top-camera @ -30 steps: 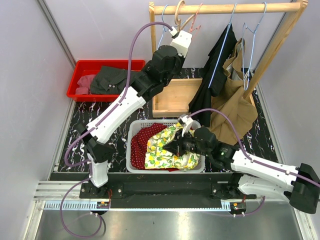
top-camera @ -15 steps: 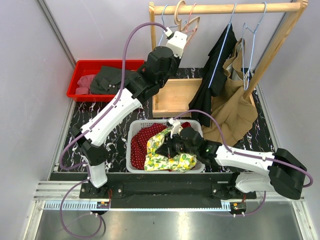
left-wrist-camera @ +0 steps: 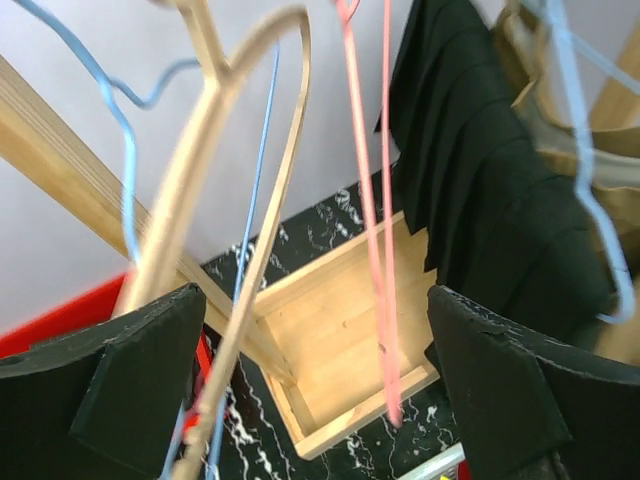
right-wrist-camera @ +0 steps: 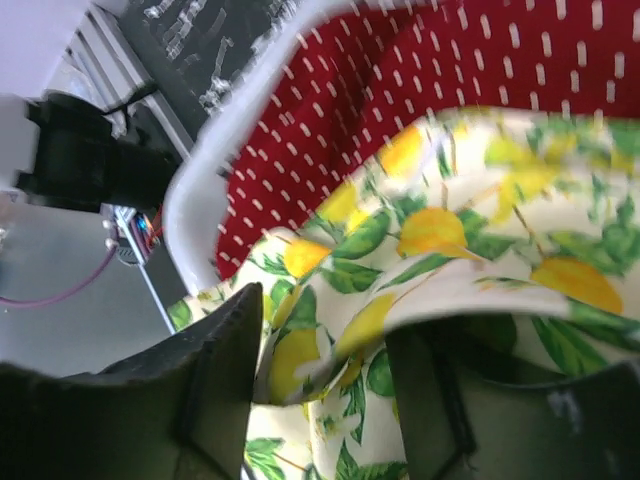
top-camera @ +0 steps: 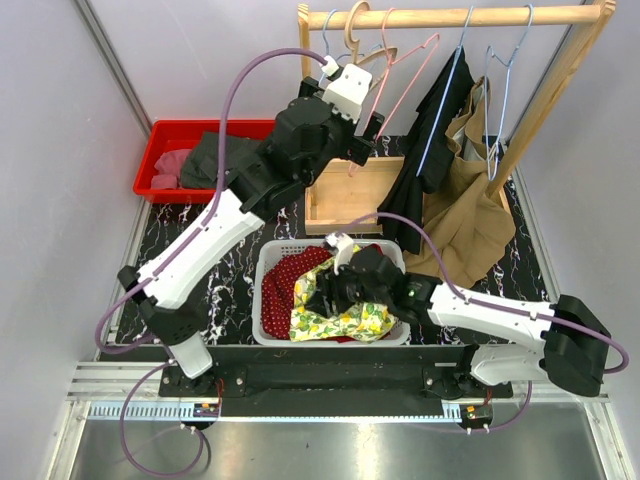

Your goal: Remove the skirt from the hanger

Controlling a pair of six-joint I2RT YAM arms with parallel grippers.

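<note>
My right end effector [right-wrist-camera: 330, 335] is down in the white basket [top-camera: 262, 300], the nearest thing to my bases. Its fingers stand apart, and a fold of the lemon-print skirt [right-wrist-camera: 440, 230] passes between them without being pinched. The skirt lies crumpled in the right half of the basket, off any hanger, on top of a red garment with white flecks [top-camera: 285, 285] that fills the left half.

The basket sits on the black marbled desk [top-camera: 520, 275]. Behind it is a shallow wooden box [top-camera: 345, 195], and off to the far left a red bin [top-camera: 165, 150] holds a dark green garment [top-camera: 215, 160].

My left end effector [left-wrist-camera: 315, 300] is raised to the wooden rail [top-camera: 450, 15] at the back, its fingers spread wide and gripping nothing. A bare pink wire hanger [left-wrist-camera: 372, 250] hangs in the gap between them, touching neither finger as far as I can see. By my left finger hangs a wooden hanger [left-wrist-camera: 200, 180] with a blue wire hanger [left-wrist-camera: 120, 190] beside it.

Farther right on the rail, a black garment [top-camera: 430, 150] hangs from a hanger. Next to it, a tan garment [top-camera: 465, 215] droops to the desk.
</note>
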